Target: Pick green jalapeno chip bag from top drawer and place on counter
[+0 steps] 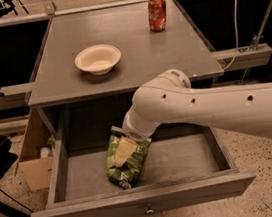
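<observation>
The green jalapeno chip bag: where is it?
In camera view, the bag lies in the open top drawer, left of centre; the gripper is over its upper half.

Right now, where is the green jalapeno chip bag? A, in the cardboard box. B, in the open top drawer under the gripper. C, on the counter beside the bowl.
B: the green jalapeno chip bag lies on the floor of the open top drawer, with the gripper right over it.
</observation>
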`<state>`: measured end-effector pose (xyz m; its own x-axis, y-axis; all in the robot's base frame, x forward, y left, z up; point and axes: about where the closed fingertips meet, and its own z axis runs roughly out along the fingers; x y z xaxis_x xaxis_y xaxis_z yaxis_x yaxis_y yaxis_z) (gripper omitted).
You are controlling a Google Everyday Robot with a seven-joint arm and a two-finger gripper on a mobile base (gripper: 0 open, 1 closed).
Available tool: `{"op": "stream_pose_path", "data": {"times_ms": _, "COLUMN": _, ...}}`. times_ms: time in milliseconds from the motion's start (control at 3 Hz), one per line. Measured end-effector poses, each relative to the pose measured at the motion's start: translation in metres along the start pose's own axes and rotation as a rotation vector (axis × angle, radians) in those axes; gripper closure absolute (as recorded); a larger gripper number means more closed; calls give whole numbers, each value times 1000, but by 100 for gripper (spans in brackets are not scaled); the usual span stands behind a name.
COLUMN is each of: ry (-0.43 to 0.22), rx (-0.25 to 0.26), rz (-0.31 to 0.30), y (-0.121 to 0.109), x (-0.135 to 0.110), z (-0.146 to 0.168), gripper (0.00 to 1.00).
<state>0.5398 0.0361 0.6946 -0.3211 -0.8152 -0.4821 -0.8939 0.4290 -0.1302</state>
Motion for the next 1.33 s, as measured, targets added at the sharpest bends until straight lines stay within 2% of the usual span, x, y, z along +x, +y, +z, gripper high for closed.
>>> {"op": "stream_pose_path", "data": {"times_ms": 333, "ry": 21, "rx": -46, "rz": 16, "y": 17, "x": 6, "z": 21, "gripper": 0}}
{"op": "stream_pose_path", "data": {"times_ms": 667, "ry": 44, "rx": -85, "rz": -21, "y": 33, "x": 14, "z": 46, "gripper": 19}}
{"op": "stream_pose_path", "data": {"times_ms": 1000, "ry": 55, "rx": -112, "rz": -70, "y": 43, "x": 14, "z": 62, "gripper": 42}}
{"op": "stream_pose_path", "data": {"times_ms": 1333, "ry": 55, "rx": -112, "rz": -71, "y": 43, "x": 14, "z": 62, "gripper": 65}}
